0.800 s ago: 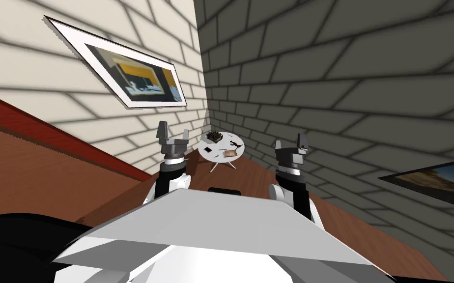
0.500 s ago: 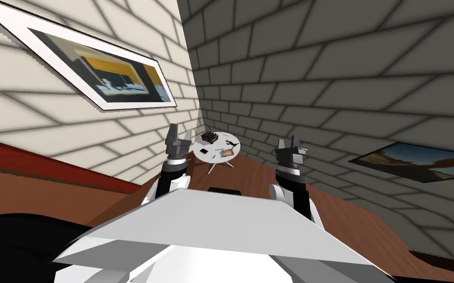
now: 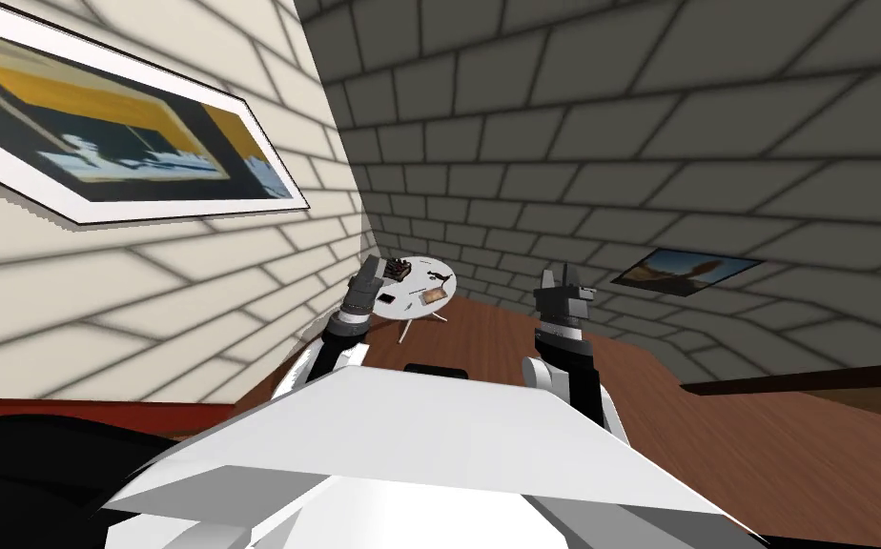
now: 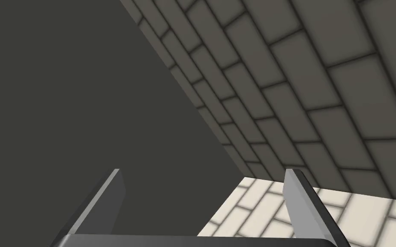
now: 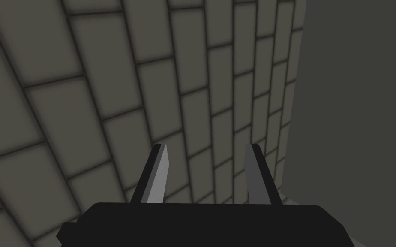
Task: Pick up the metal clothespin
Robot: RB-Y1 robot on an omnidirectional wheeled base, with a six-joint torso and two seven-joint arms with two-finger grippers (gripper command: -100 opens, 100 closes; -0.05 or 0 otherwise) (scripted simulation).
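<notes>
A small round white table (image 3: 426,270) on thin legs stands far ahead in the corner of two brick walls. Several small items lie on it: a dark box (image 3: 396,271), a black piece (image 3: 440,277), a black square (image 3: 386,297), a brown flat piece (image 3: 434,296) and a thin sliver (image 3: 408,307). From here I cannot tell which one is the clothespin. My left gripper (image 3: 369,274) (image 4: 205,201) is raised and open with nothing in it, and it overlaps the table's left edge in the head view. My right gripper (image 3: 561,281) (image 5: 208,171) is raised to the table's right, open with nothing in it.
Reddish wood floor (image 3: 524,329) runs between me and the table. A framed picture (image 3: 114,152) hangs on the light brick wall close on my left. Another framed picture (image 3: 682,267) hangs on the dark brick wall to the right of the table.
My view has swung: the left wall and its picture are much closer, the right picture has slid toward the middle. My left gripper has leaned in toward the table's side.
</notes>
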